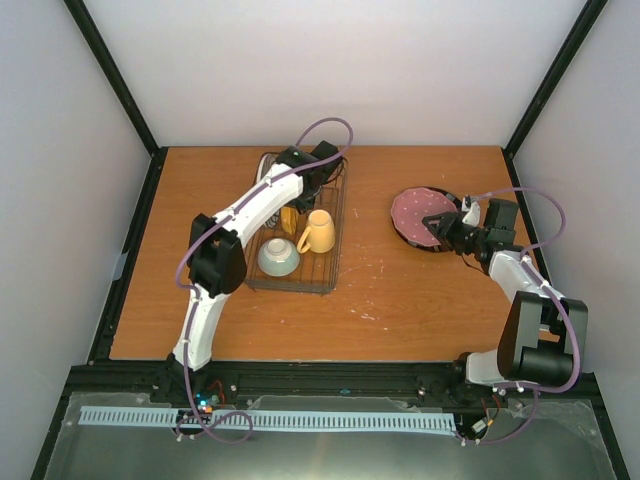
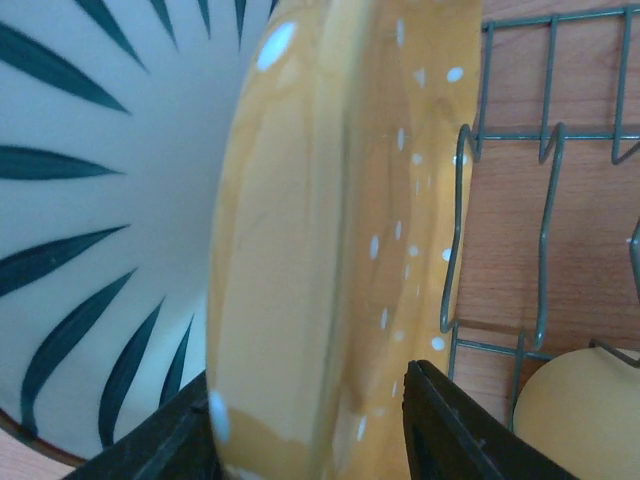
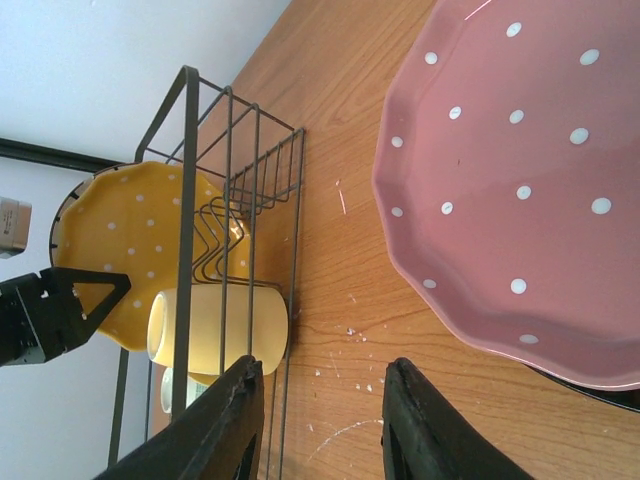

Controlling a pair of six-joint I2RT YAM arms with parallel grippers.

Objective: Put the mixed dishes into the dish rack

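Orange-yellow with white dots, the scalloped plate stands on edge in the dish rack and fills the middle of the left wrist view. The white plate with black radial stripes stands upright just beside it at the left. The left gripper straddles the dotted plate's lower edge with one black finger on each side; whether the pads press on it I cannot tell.

In the top view the rack sits left of centre on the wooden table. The yellow mug is in the rack's middle and the pale blue-green bowl at its lower end.

At the right, the pink plate lies on a dark-rimmed plate. The right gripper hangs above them, jaws apart, holding nothing.
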